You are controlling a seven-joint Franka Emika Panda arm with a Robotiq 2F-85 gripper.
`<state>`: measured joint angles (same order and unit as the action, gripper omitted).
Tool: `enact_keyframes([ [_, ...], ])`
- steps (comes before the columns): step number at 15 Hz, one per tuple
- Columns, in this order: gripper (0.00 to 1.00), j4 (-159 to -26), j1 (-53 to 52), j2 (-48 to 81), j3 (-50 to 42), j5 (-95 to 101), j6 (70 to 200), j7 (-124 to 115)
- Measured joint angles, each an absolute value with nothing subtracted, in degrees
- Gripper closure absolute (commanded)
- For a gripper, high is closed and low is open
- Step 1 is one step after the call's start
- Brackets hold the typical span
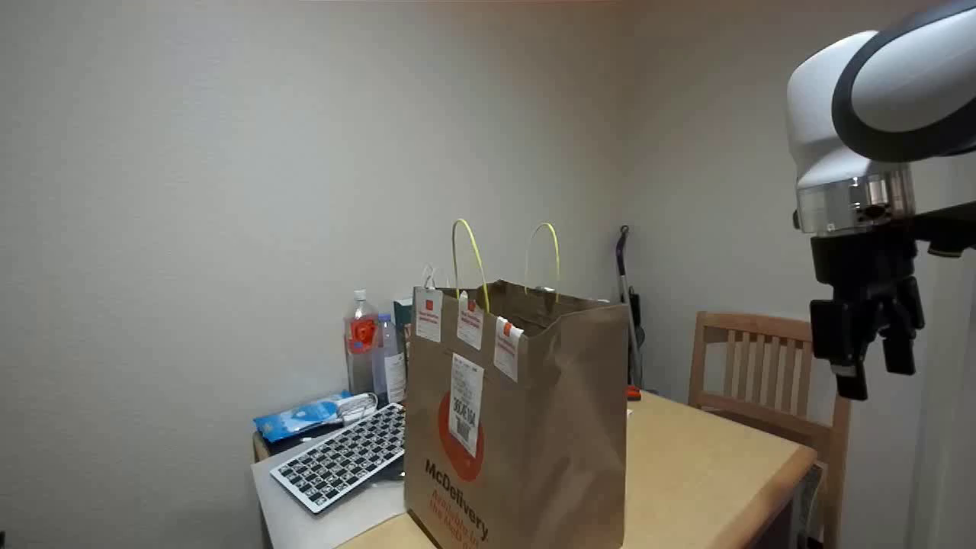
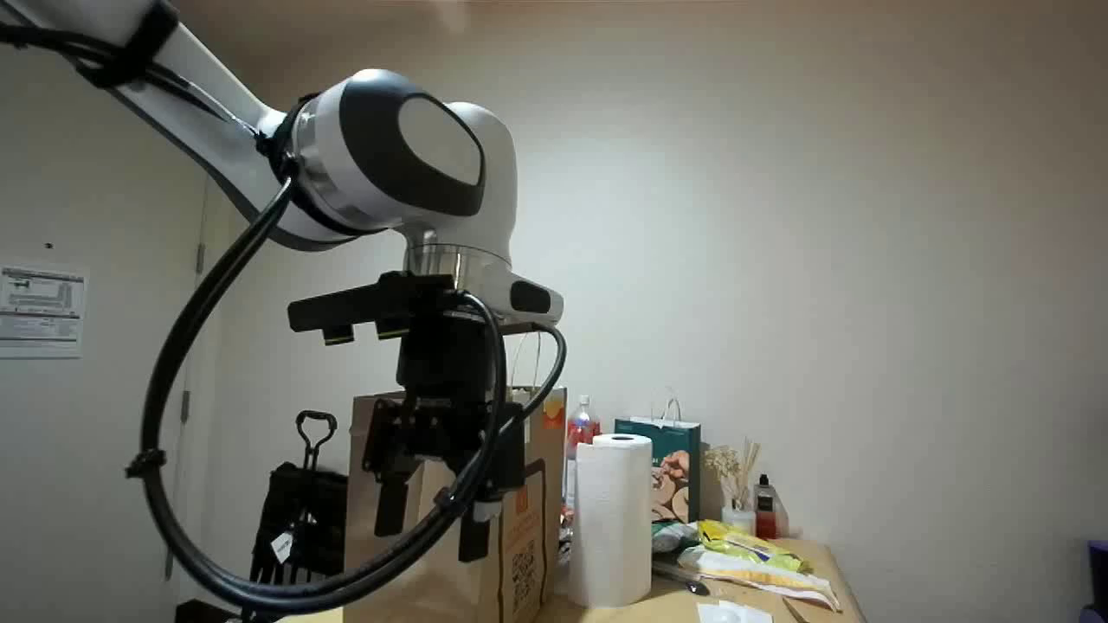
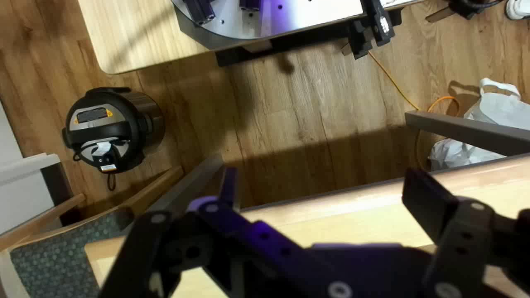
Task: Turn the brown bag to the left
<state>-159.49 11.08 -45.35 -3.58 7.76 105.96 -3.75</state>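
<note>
The brown bag (image 1: 526,419) stands upright on the table (image 1: 701,450), inward from a rounded corner, and the gripper (image 2: 431,529), well apart from it, jaws spread and empty, could topple it by pushing too high.

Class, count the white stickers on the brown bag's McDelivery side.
4 on the brown bag in an exterior view: left sticker, middle sticker, right sticker along its top; receipt sticker below. The cropped bottom may hide more.
</note>
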Motion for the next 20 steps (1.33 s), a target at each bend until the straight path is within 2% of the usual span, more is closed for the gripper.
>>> enact_keyframes([
  [12,0.0,-157.9,8.7,-44.8,-3.2,7.5,106.5,-3.7],
  [20,0.0,-142.9,1.2,-34.1,2.6,7.2,110.6,-3.8],
])
